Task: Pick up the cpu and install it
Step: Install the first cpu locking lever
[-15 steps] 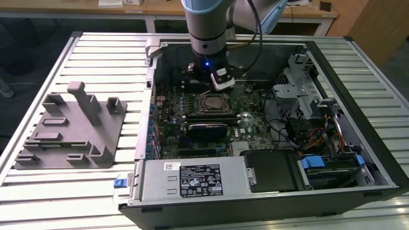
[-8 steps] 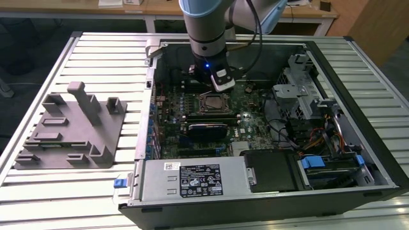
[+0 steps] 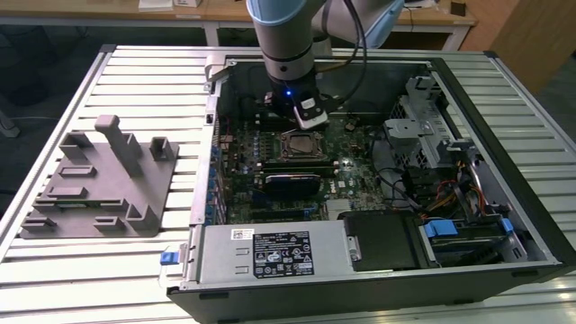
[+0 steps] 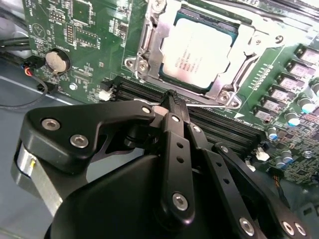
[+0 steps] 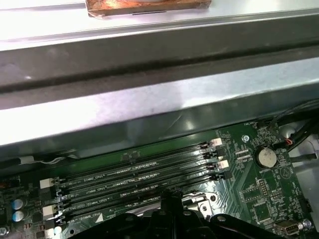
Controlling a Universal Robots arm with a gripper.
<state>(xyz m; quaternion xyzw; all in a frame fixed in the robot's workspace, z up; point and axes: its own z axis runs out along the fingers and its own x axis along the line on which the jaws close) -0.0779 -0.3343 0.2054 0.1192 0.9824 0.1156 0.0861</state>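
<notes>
Exterior view's left: fixture [image 3: 94, 185] on slatted table [image 3: 144, 74], well apart from case [image 3: 360, 297] wall. Mid-board: cpu [image 3: 300, 144] flat in socket, metal frame [image 4: 144, 55] round its edges, open room above. Gripper [image 4: 172, 95] just beside socket, over memory slots [image 5: 134, 172]; claw pinched closed, empty. Exterior view's right: drive cage [image 3: 423, 128] and cables [image 3: 441, 196] crowd case edge.
</notes>
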